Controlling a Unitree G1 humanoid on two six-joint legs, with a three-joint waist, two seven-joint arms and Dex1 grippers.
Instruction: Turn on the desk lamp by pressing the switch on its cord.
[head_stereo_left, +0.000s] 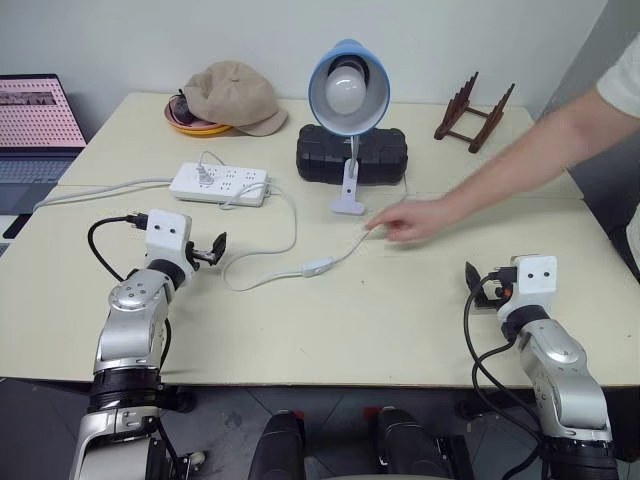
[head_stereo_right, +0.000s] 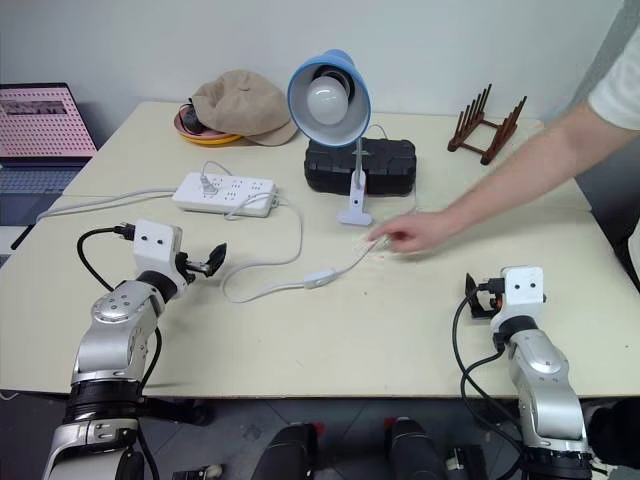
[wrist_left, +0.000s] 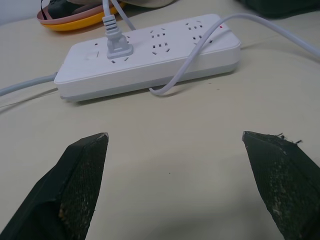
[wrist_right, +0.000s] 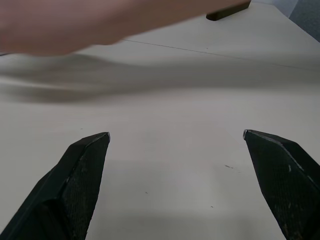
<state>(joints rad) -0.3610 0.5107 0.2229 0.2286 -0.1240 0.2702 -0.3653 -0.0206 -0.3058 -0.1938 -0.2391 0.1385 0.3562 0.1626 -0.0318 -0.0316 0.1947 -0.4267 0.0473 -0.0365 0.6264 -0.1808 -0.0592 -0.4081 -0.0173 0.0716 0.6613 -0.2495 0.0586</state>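
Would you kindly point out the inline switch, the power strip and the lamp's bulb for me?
switch (head_stereo_left: 318, 267), left eye view, middle of its white body.
power strip (wrist_left: 150, 60), left wrist view, its top face between sockets.
bulb (head_stereo_left: 347, 92), left eye view, centre of the white globe.

light-blue desk lamp (head_stereo_left: 348, 90), white switch (head_stereo_left: 317, 267)

Both arms reach forward — left pincer (wrist_left: 175, 145) and right pincer (wrist_right: 176, 142) level, jaws spread wide, holding nothing.
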